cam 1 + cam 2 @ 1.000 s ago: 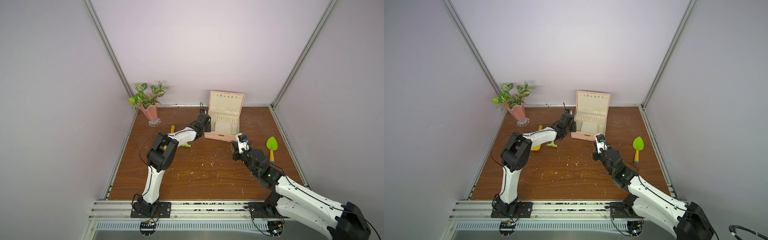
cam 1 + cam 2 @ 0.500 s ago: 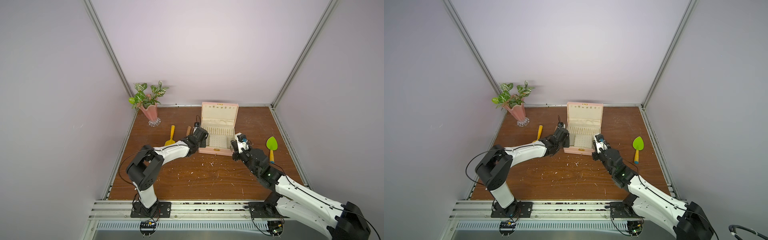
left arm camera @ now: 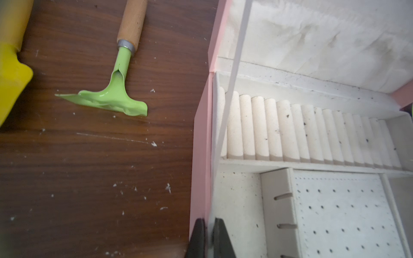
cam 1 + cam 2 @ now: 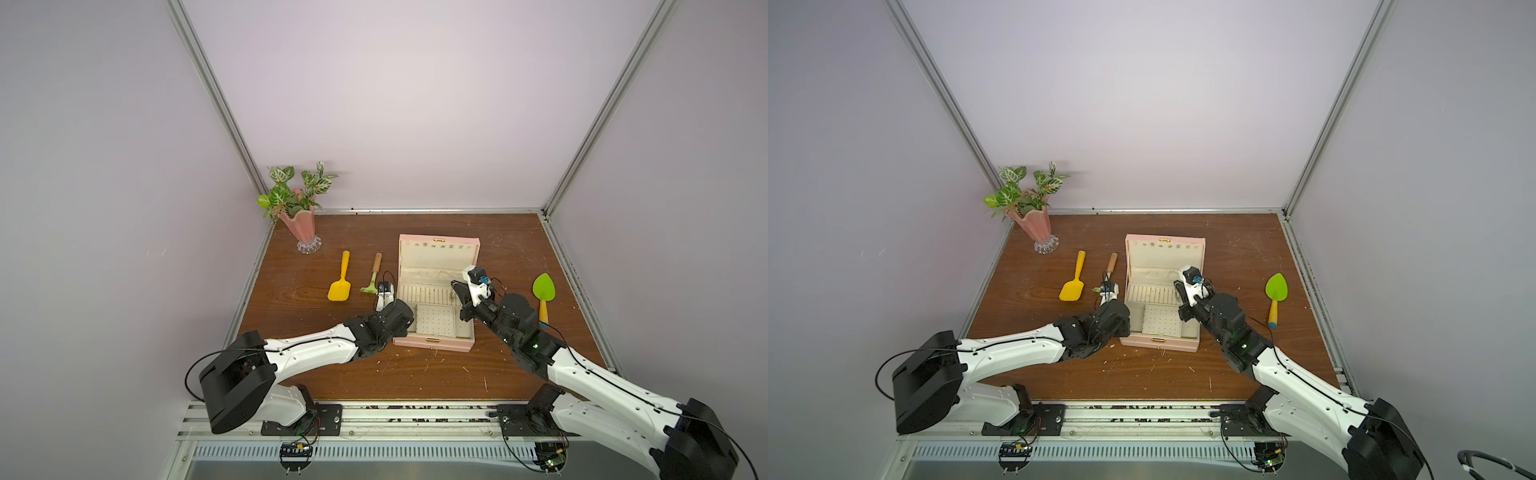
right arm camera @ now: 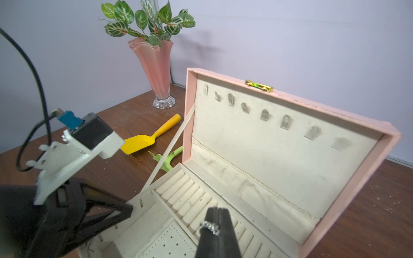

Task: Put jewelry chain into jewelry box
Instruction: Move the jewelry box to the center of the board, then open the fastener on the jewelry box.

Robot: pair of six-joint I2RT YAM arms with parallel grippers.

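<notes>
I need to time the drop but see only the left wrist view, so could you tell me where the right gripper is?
Observer: The right gripper hovers over the right end of the jewelry box's roll row.
Operator: Thank you; is it holding anything?
Observer: Yes, it is shut on a small silvery bunch of the jewelry chain.
Operator: Is anything hanging in the lid?
Observer: No, the lid's hooks are all bare.

White arms [image 4: 311, 353], black joints [image 4: 237, 386], cables [image 5: 42, 89]
</notes>
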